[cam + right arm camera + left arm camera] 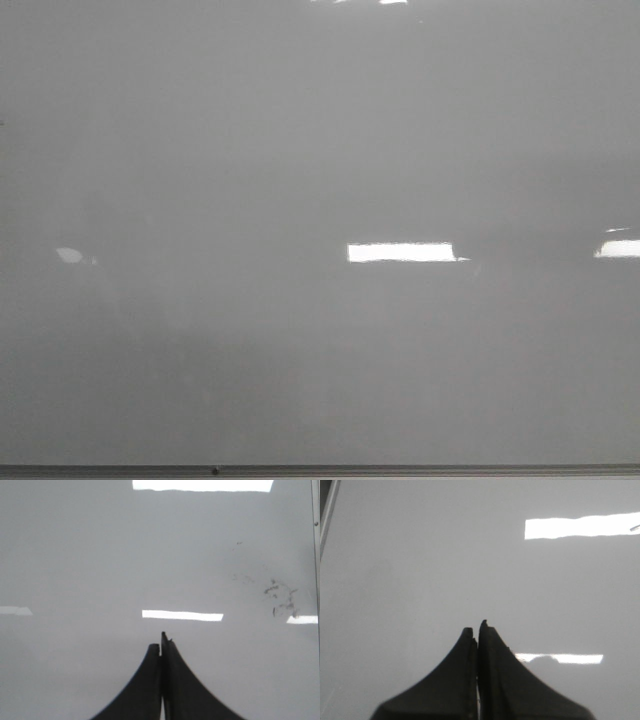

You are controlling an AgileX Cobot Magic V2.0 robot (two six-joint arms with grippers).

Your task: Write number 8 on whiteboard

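The whiteboard [300, 150] is a glossy pale grey board that fills the front view, with a thin grey frame strip [400, 469] along its lower edge. No number 8 shows on it in any view. Neither arm shows in the front view. In the left wrist view my left gripper [477, 629] is shut and empty over the bare board [420, 570]. In the right wrist view my right gripper [161, 641] is shut and empty over the board [100, 555]. No marker is in view.
Bright white light reflections lie on the board [402, 252]. Faint black smudge marks [280, 597] sit on the board near its frame edge [316, 555] in the right wrist view. The board's frame also shows at the corner of the left wrist view [327, 520].
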